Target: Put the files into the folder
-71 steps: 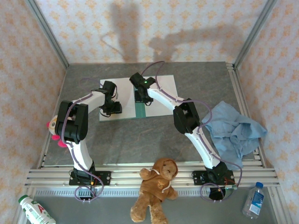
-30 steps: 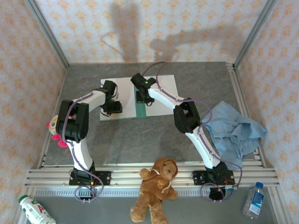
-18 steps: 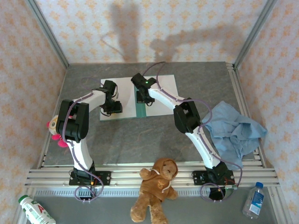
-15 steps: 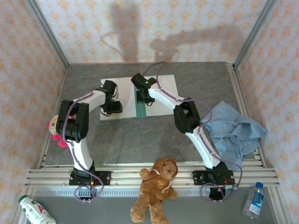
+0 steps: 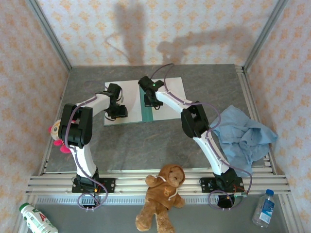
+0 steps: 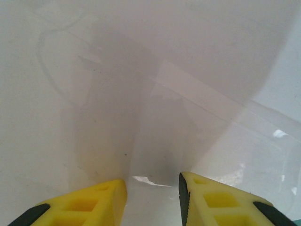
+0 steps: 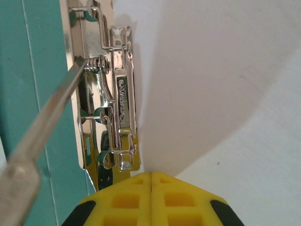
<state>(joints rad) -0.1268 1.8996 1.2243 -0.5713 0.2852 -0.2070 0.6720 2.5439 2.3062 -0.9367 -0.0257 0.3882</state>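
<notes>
The folder lies open at the back middle of the table, its teal spine showing between its white inner covers. My left gripper rests on the left half. Its yellow fingers stand apart over a white inner cover, with nothing gripped between them. My right gripper is at the spine. In the right wrist view its jaws are shut together, empty, just below the metal clip. There the teal folder lies left of the clip and its white inner cover lies right of it.
A light blue cloth is bunched at the right edge of the table. A brown teddy bear sits on the front rails between the arm bases. Bottles stand at the front right and front left.
My right gripper has shifted slightly to the right along the folder's spine. The left arm has not moved.
</notes>
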